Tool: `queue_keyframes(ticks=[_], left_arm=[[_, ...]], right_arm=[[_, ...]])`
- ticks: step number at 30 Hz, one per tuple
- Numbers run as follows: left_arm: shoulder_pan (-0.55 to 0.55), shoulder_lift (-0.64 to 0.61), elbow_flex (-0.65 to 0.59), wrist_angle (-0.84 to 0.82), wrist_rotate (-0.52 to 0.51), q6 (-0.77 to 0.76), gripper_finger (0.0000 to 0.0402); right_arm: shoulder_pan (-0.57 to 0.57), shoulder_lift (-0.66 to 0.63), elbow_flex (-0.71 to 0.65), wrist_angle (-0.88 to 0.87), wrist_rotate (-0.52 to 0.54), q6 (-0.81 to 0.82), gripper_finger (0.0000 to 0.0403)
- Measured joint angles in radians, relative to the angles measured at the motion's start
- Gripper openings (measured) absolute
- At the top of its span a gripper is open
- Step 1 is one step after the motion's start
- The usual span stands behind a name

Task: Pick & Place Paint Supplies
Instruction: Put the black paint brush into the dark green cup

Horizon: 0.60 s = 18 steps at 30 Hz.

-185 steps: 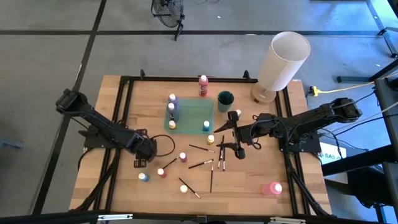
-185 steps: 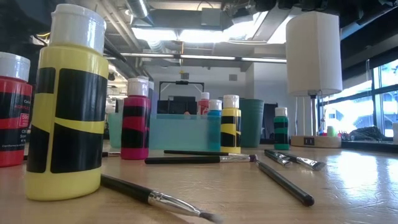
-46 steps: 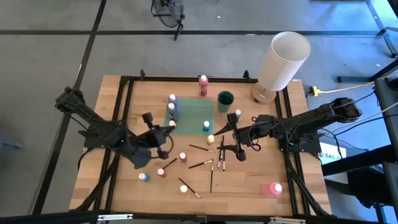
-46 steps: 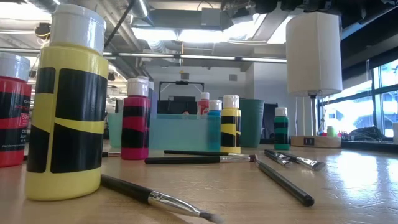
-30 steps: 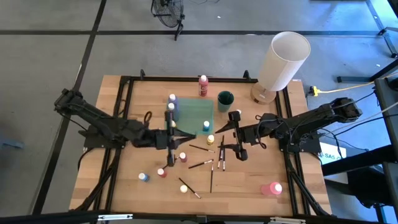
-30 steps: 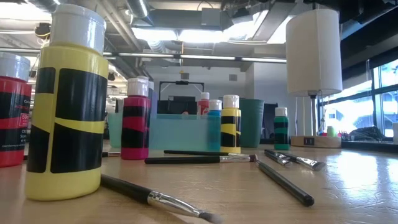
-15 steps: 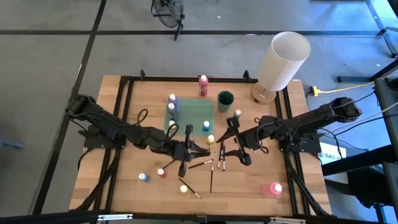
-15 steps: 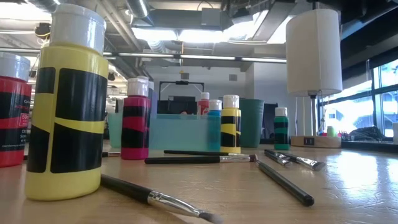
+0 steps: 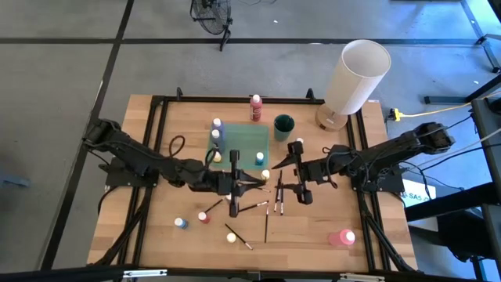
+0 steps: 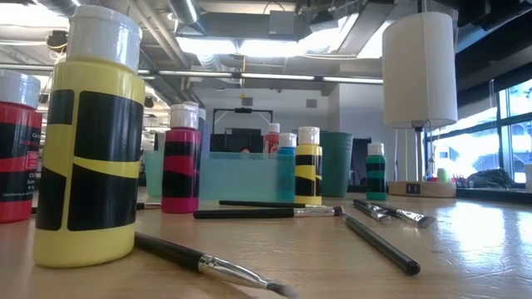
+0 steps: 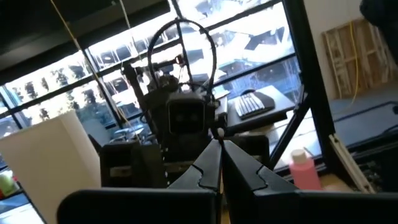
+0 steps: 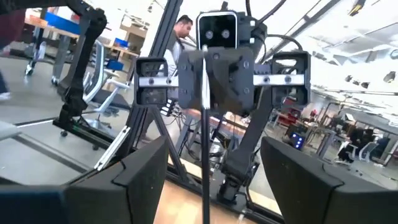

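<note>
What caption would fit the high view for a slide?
Both arms meet over the table: left gripper shut, right gripper open, among scattered brushes and paint bottles.

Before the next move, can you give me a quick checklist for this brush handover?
1. Left gripper shut on the brush: ok.
2. Right gripper open: ok.
3. Brush upright between the right gripper's fingers: ok in the right wrist view.
4. Right fingers touching the brush: not ok, they stand apart from it on both sides.
5. Brush tip clear of the loose brushes below: cannot tell.
6. Cup upright on the table: ok.
</note>
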<state>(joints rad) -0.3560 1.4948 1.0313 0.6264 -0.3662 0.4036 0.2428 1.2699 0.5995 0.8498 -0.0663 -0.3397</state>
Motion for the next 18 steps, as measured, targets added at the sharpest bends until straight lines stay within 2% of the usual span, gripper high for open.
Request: queue_keyframes(ticks=[6,18], left_arm=[[0.018,0.064,0.001,0.099,-0.01,-0.007,0.0002],[0.062,0.103,0.001,0.119,0.0,-0.034,0.0002]], right_arm=[[0.0,0.013,0.0,-0.001,-0.049,-0.005,0.0259],[0.001,0.013,0.0,0.002,-0.049,-0.019,0.0259]])
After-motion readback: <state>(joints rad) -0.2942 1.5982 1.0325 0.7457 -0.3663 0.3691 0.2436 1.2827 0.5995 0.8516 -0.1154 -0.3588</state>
